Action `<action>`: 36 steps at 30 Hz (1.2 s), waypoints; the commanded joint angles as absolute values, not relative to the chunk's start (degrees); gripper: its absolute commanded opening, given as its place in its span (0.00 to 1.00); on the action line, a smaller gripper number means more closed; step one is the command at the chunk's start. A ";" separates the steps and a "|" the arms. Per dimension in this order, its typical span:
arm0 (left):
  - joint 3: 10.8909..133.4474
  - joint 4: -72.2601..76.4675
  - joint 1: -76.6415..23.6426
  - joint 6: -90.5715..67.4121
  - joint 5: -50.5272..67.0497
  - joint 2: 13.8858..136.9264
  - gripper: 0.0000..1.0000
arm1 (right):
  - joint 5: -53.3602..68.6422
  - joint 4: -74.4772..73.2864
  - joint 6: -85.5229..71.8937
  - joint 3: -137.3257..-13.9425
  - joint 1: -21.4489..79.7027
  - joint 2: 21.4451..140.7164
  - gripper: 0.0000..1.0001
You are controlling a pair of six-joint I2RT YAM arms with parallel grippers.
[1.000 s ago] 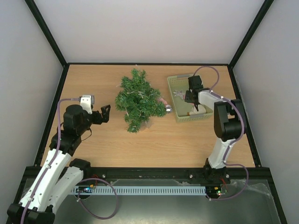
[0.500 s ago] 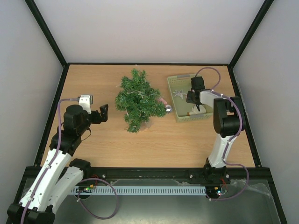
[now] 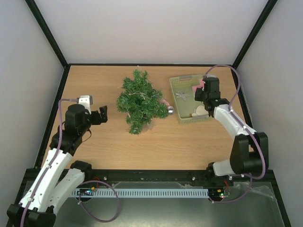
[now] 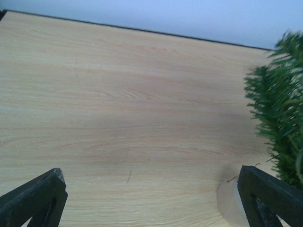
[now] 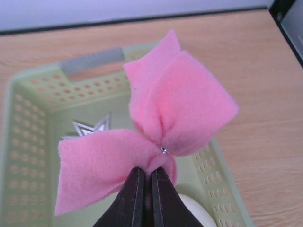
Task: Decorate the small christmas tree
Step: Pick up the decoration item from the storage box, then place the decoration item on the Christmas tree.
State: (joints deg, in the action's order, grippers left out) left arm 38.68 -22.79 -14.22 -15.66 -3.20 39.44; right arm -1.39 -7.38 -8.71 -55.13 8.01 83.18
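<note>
Tabletop: tree left of right tool

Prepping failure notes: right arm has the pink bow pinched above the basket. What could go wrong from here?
1. The right jaws pinch the pink bow only at its narrow middle; the soft felt could slip out in transit.
2. The silver bauble hangs at the small christmas tree's right edge, facing the approach; the arm might knock it off.
3. The left jaws stand open, apart from the tree; pushing the bow in could shove it.
</note>
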 commanded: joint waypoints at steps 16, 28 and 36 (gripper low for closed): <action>53.94 -29.49 -14.16 -17.27 9.24 37.83 0.90 | 7.64 -15.20 -8.28 -64.41 30.47 54.67 0.02; 61.32 -35.55 -14.17 -18.01 8.94 41.56 0.77 | 18.88 -7.28 -9.00 -67.18 48.35 54.60 0.02; 65.09 -34.13 -14.17 -19.41 26.92 42.07 0.72 | 19.21 -15.16 7.49 -66.41 59.76 58.50 0.02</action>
